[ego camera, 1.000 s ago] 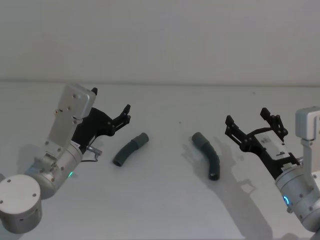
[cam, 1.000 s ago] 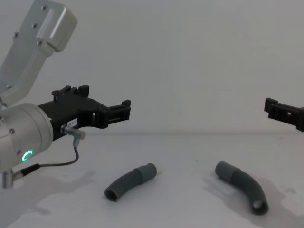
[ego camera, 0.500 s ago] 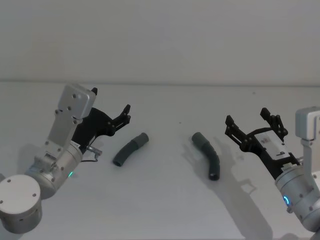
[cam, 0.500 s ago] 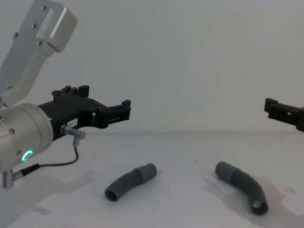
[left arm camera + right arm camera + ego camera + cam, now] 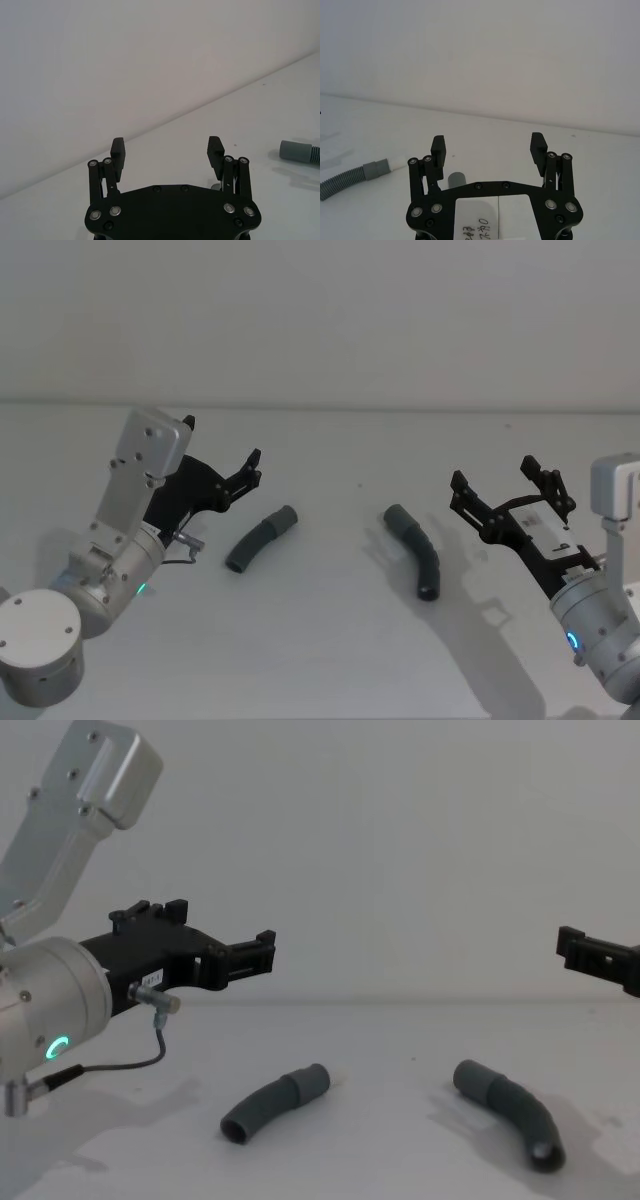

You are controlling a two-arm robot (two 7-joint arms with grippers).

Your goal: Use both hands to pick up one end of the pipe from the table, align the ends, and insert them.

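On white table (image 5: pixel 320 660) against blank wall (image 5: pixel 320 310): pipe pieces (image 5: pixel 260 539) (image 5: pixel 417 550) apart; left gripper (image 5: pixel 166 149), right gripper (image 5: pixel 493 472) both spread.

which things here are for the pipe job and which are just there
For the job: left pipe piece, right pipe piece, left gripper, right gripper, both with fingers open, and the table.
Just there: cable at the left wrist, wall behind.
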